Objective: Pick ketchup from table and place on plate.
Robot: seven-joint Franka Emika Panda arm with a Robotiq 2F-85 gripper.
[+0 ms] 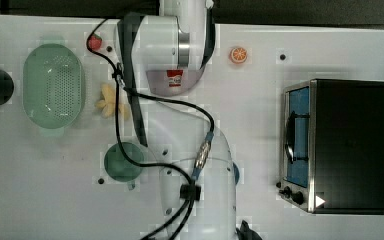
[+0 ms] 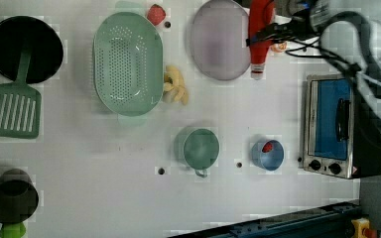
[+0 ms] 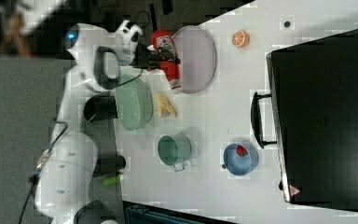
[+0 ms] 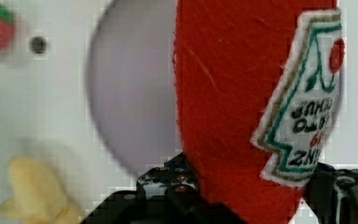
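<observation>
Here the hand [image 3: 161,58] grips the ketchup [image 2: 261,37] around its red body, with dark fingers [image 4: 168,193] pressed on either side in the wrist view. In the left view the bottle hangs nozzle-down just beside the plate [image 2: 218,42], at the plate's right edge. On the white desk [image 2: 104,163], a green basket [image 2: 127,62] and banana [image 2: 176,87] lie to the left view's left.

A green perforated basket [image 2: 127,63] is lying near the table's [image 2: 104,198] edge, a strawberry [image 2: 156,14] just beyond it and a banana bunch [image 2: 176,85] beside it. A green cup [image 2: 201,148] and blue bowl [image 2: 268,154] are sitting beside a toaster oven [image 2: 335,126].
</observation>
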